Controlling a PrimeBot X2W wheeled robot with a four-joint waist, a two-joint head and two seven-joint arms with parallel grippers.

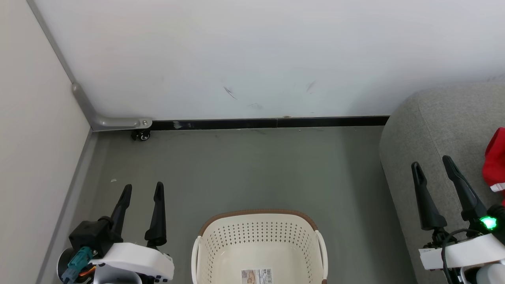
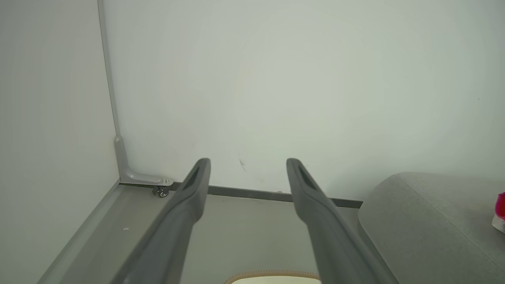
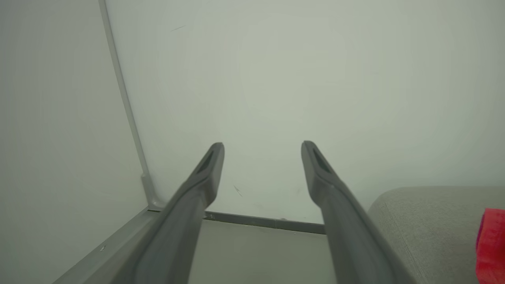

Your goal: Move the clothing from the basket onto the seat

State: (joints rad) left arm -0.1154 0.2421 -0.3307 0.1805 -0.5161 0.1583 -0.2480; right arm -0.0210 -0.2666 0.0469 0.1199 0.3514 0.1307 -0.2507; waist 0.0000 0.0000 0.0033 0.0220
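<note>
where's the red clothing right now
In the head view the red clothing lies on the grey seat at the far right edge, beside the right gripper, well away from the basket at bottom centre.

- The basket [image 1: 258, 236], between the left gripper [image 1: 143, 184] and right gripper [image 1: 430, 161] below their jaws, is cut off at the bottom edge.
- The clothing [image 1: 495, 161], right of the right jaws, runs past the edge.
- The label [image 1: 257, 276] print is unreadably small.

Floor [image 1: 252, 169]: grey-green, matte.
Back wall [image 1: 252, 51]: white, with dark scuff marks [image 1: 229, 92].
Baseboard [image 1: 276, 122]: black strip at the wall's foot.
Corner bracket [image 1: 114, 123]: grey metal, with a caster wheel [image 1: 143, 136] beneath.
</note>
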